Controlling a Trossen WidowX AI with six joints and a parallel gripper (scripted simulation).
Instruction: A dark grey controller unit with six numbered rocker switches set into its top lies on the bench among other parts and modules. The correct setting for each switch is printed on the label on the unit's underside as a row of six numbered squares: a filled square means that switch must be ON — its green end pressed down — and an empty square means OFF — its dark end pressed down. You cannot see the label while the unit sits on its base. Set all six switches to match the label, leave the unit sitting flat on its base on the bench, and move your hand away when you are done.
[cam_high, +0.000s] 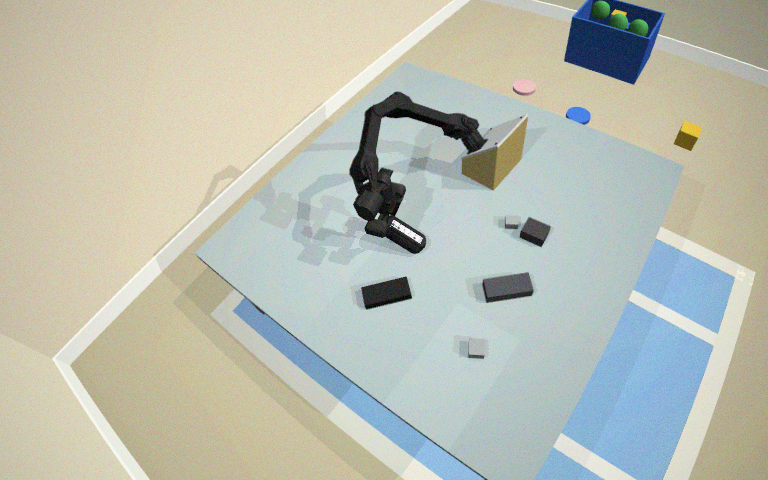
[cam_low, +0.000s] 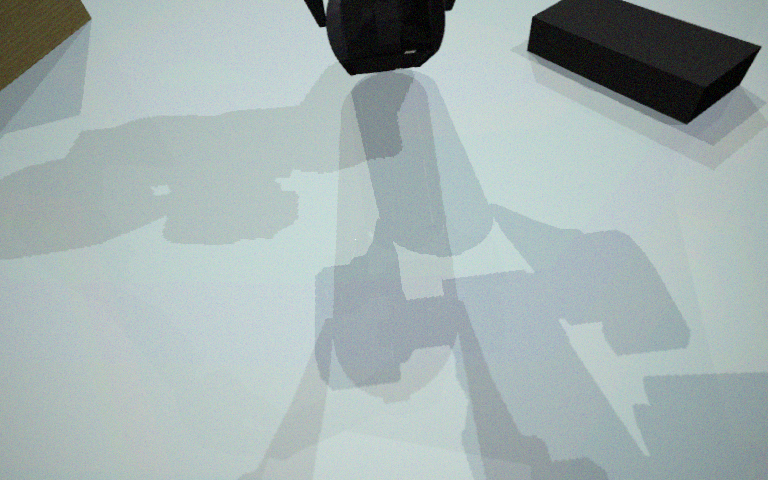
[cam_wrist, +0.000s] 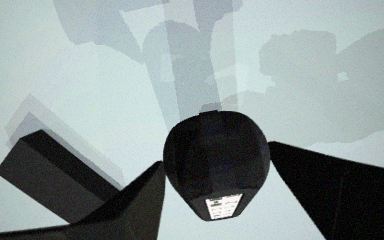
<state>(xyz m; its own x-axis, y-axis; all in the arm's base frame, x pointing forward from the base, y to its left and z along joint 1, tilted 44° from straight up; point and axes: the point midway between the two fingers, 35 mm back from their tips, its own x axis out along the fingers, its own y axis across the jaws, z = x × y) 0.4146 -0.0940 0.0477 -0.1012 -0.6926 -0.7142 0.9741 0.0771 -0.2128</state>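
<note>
My gripper (cam_low: 386, 16) (cam_wrist: 215, 157) is shut on the controller unit (cam_high: 419, 246) (cam_low: 385, 33) (cam_wrist: 215, 145), a dark body with rounded sides, and holds it above the bench (cam_high: 339, 339). In the wrist view one fingertip touches each side of it. The unit is tilted, and its white label (cam_high: 406, 231) (cam_wrist: 223, 206) faces upward in the top view. The label is foreshortened in the wrist view, and its squares are too small to read now. The six switches are hidden from all views.
A black block (cam_high: 386, 293) (cam_low: 634, 50) (cam_wrist: 45, 185) lies near the unit. A dark grey block (cam_high: 508, 287), another dark block (cam_high: 535, 232) and two small grey blocks (cam_high: 512, 221) (cam_high: 476, 348) lie farther off. A wooden wedge (cam_high: 509, 155) stands by the arm's other end.
</note>
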